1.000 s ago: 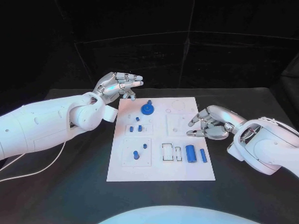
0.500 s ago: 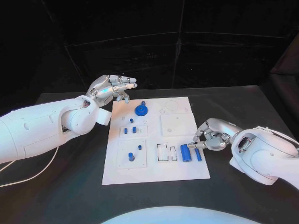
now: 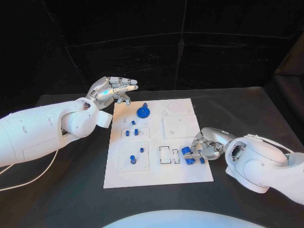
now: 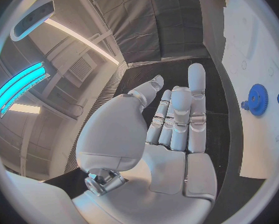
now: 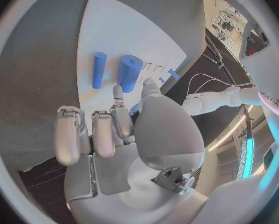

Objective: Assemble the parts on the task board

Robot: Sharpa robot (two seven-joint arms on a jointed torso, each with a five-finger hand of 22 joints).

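The white task board (image 3: 183,128) lies mid-table. A blue gear (image 3: 144,112) sits near its far end, and small blue pegs (image 3: 131,133) stand in the left plates. A thick blue cylinder (image 3: 188,153) and a thin one (image 3: 201,160) lie flat near the board's right edge. My right hand (image 3: 205,145) reaches over them; its thumb and a fingertip (image 5: 117,90) hover above the thick cylinder. The thin cylinder (image 5: 98,69) lies beside it, untouched. My left hand (image 3: 114,90) hovers off the board's far left corner, fingers straight, holding nothing.
Two white framed slots (image 3: 169,155) sit just left of the cylinders. More blue pegs (image 3: 133,158) stand in the front left plate. The left wrist view shows the gear (image 4: 258,99) on the board (image 4: 258,45). A white cable (image 3: 29,178) trails across the black table at the left.
My right hand has come nearer along the board's right edge and over the blue cylinders. The left hand has stayed raised. The head camera shifted early on.
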